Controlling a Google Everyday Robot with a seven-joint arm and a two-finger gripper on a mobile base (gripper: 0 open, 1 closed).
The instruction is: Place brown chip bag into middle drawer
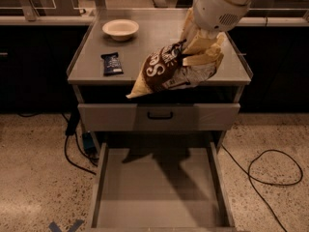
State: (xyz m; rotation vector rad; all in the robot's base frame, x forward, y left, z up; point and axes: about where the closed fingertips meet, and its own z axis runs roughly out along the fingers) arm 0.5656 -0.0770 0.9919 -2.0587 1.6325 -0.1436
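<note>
The brown chip bag [166, 71], dark brown and cream with white script, hangs in the air over the cabinet's front edge, tilted with its tip down to the left. My gripper [203, 52], cream-coloured under the white arm, is shut on the bag's right end. The middle drawer [159, 187] is pulled far out below, a shallow grey tray with a bare floor; the bag's shadow falls on its rear part.
A closed grey drawer front with a black loop handle [160, 115] sits above the open drawer. On the cabinet top lie a dark-blue snack bar wrapper [112, 63] and a cream bowl [120, 29]. Black cables [270, 170] run over the speckled floor either side.
</note>
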